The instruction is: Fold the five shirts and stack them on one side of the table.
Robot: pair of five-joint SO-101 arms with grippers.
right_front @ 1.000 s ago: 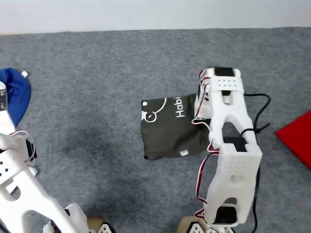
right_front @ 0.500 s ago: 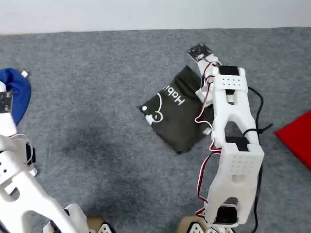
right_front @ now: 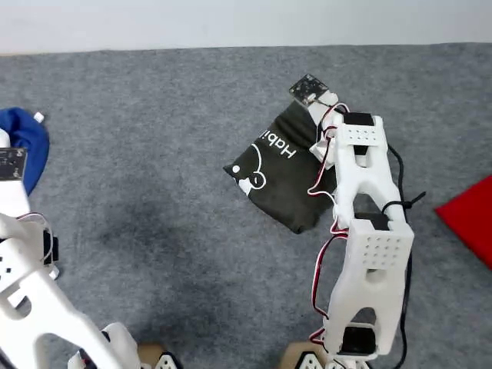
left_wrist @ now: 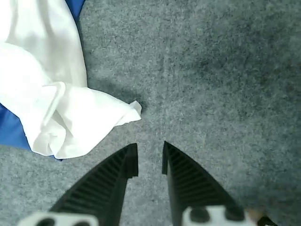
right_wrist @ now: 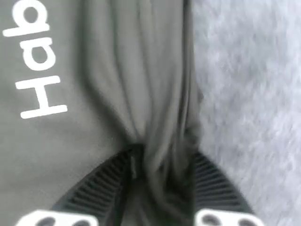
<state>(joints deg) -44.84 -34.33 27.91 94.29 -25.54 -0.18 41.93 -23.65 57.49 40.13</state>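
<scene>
Dark shirt: the folded dark olive shirt with white lettering and a white line drawing sits turned at an angle near the middle of the grey carpeted bench.
Right gripper: in the right wrist view the right gripper is opening around a bunched ridge of the dark shirt's fabric. Folds run away from the ribbed fingers, and the lettering lies off to one side.
Right arm, high view: the white right arm extends from the near edge and covers the shirt's right side. The grasp point is hidden beneath the wrist.
Lift: whether the shirt rests flat or is partly raised cannot be told.
Left gripper: in the left wrist view the left gripper holds nothing. Its black fingers stand a narrow gap apart over bare carpet.
White shirt: a crumpled white shirt lies just beside the left gripper, on top of a blue shirt that shows at its edges.
Left side, high view: the blue shirt appears at the left edge, cut off by the frame and partly covered by the left arm.
Red shirt: a red shirt lies at the right edge, cut off, well apart from the dark shirt.
</scene>
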